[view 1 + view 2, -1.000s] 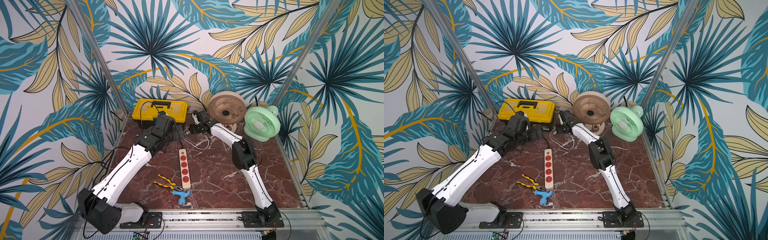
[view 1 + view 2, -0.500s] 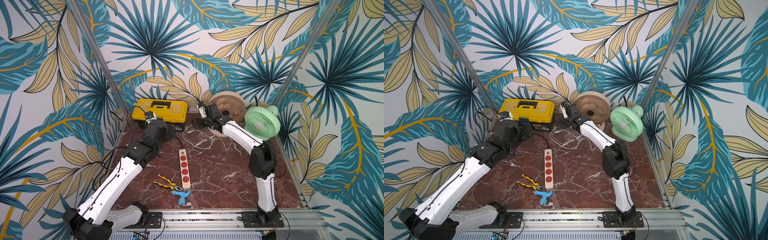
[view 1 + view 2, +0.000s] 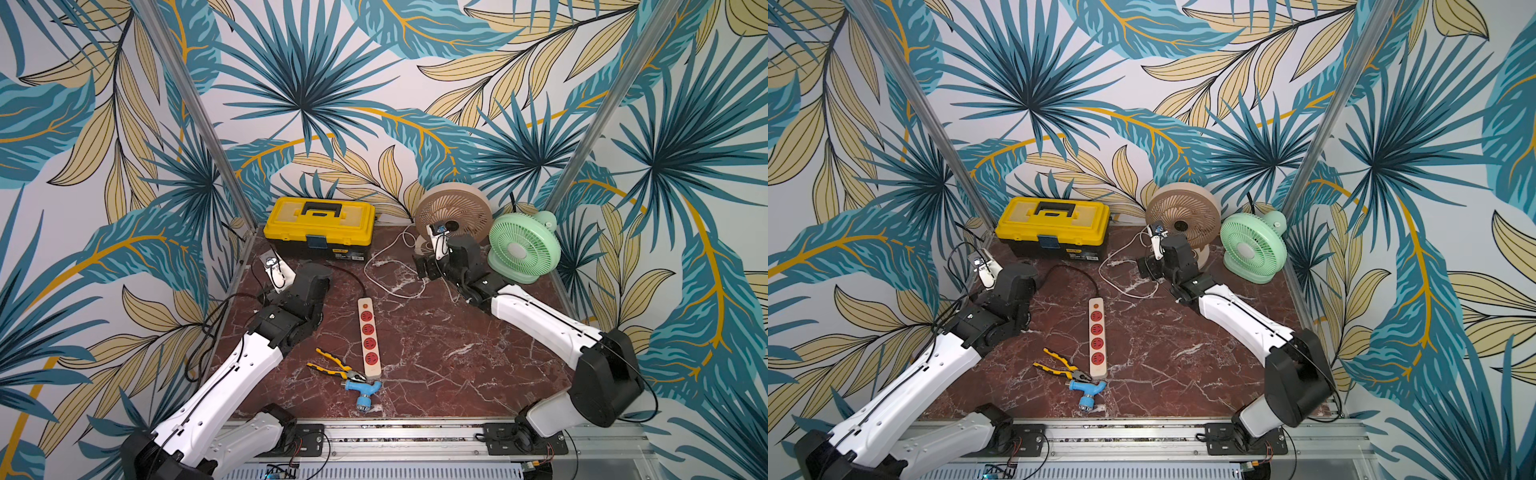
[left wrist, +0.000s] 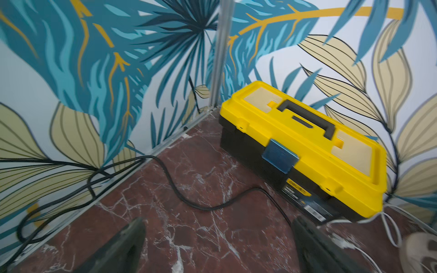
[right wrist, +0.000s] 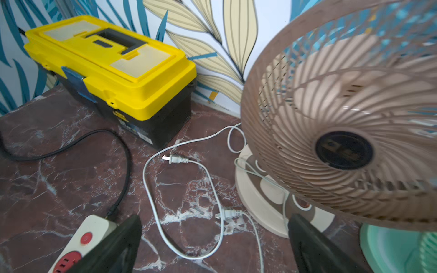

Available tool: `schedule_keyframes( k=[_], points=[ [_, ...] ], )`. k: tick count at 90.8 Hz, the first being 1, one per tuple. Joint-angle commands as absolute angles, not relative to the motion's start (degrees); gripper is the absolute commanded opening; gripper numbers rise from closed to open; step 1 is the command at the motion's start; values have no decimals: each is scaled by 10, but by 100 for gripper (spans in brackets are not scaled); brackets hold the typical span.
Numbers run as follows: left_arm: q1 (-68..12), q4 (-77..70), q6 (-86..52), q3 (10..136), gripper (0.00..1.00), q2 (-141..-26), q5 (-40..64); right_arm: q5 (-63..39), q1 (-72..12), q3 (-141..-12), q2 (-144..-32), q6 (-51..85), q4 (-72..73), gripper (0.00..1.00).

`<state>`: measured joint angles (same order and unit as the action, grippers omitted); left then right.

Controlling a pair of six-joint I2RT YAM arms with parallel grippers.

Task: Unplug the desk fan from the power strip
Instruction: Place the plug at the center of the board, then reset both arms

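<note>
We are seeing the power strip [image 3: 369, 337] lying mid-way across the surface [image 3: 457, 353], sockets empty, white plugs [image 5: 176, 160] lying loose by the beige fan [image 3: 454, 214], both arms' jaws gaping wide and empty; unplugging seems done, so we are expecting only a retreat.

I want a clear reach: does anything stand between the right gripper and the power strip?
Nothing tall does. Only a loop of white cord lies flat between the open right gripper and the power strip.
</note>
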<state>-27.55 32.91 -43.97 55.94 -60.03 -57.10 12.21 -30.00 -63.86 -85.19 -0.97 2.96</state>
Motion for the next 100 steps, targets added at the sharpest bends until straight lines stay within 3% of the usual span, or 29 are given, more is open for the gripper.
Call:
schedule_keyframes(
  k=[1, 20, 37, 60, 88, 100],
  points=[
    [-277, 301, -414, 526, 100, -623, -666, 213, -299, -559, -800, -30, 141, 99],
    [-276, 178, -345, 456, 100, -661, -682, 358, -284, -349, -692, -47, 327, 100],
    [-247, -27, -261, 362, 100, -669, -666, 468, -232, -241, -645, -24, 355, 100],
    [-174, -189, -186, 313, 100, -736, -661, 412, -108, -143, -648, 36, 423, 99],
    [-137, -152, -168, 338, 100, -813, -636, 371, -91, -194, -726, -13, 411, 99],
    [-135, -253, -121, 318, 100, -831, -620, 335, -86, -208, -759, -31, 436, 100]
  ],
)
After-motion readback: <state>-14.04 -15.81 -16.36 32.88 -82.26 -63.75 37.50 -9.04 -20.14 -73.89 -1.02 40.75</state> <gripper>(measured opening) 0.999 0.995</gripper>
